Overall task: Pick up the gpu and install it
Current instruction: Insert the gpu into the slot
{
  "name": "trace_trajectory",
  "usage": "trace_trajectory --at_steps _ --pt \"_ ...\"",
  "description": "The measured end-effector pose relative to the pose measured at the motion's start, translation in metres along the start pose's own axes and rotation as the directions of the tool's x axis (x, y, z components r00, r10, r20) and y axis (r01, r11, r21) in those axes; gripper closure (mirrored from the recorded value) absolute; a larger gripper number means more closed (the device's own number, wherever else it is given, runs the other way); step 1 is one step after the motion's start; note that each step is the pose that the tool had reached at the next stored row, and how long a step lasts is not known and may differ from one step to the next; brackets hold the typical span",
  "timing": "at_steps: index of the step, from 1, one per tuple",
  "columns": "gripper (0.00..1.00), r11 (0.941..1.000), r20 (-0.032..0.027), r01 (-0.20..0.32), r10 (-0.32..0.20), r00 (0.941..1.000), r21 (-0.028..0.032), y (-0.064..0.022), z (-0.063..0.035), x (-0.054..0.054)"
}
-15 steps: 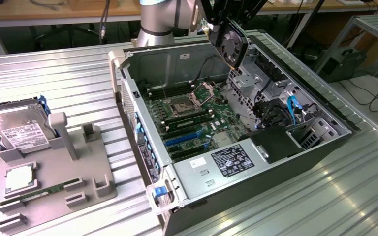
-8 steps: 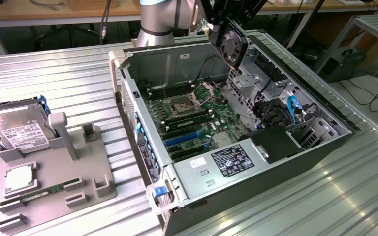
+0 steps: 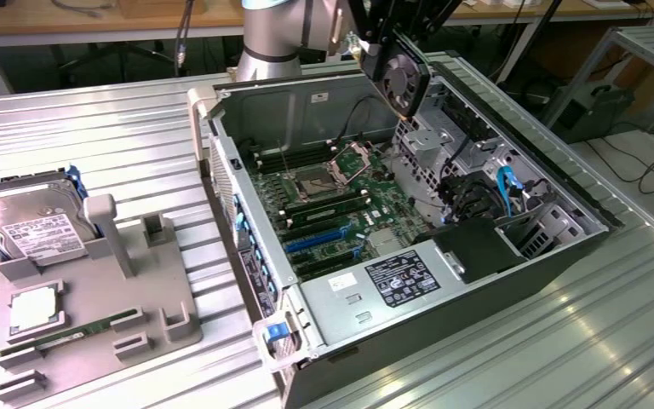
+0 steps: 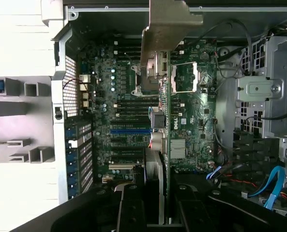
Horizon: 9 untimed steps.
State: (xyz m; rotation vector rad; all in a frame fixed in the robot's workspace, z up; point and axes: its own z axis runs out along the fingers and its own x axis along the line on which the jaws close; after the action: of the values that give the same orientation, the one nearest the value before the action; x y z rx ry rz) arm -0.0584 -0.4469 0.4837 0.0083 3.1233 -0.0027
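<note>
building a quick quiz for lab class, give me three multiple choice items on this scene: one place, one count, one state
1. Where is the gpu? A on the floor B above the open computer case C in a person's hand
2. Fans showing on the gpu's black face? A one B two C three
3. The gripper is: A open, empty B shut on the gpu C shut on a cable
Key: B, it hangs over the case; A, a single round fan shows; B, it clamps the card's edge.
</note>
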Motion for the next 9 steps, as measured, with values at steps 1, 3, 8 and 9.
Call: trace_trajectory --at_steps 1,3,8,9 --pt "0.72 1.0000 0.0000 0.010 -0.010 1.0000 -0.0001 0.0000 0.0000 0.0000" --pt "0.72 0.9993 0.0001 0.036 -0.036 0.9993 -0.0007 0.0000 0.0000 0.0000" --pt "0.72 0.9886 0.0004 0.151 -0.151 0.9886 -0.0027 0.0000 0.0000 0.0000" --pt "0.72 0.9858 0.0005 0.168 -0.168 0.9858 -0.0030 0.0000 0.0000 0.0000"
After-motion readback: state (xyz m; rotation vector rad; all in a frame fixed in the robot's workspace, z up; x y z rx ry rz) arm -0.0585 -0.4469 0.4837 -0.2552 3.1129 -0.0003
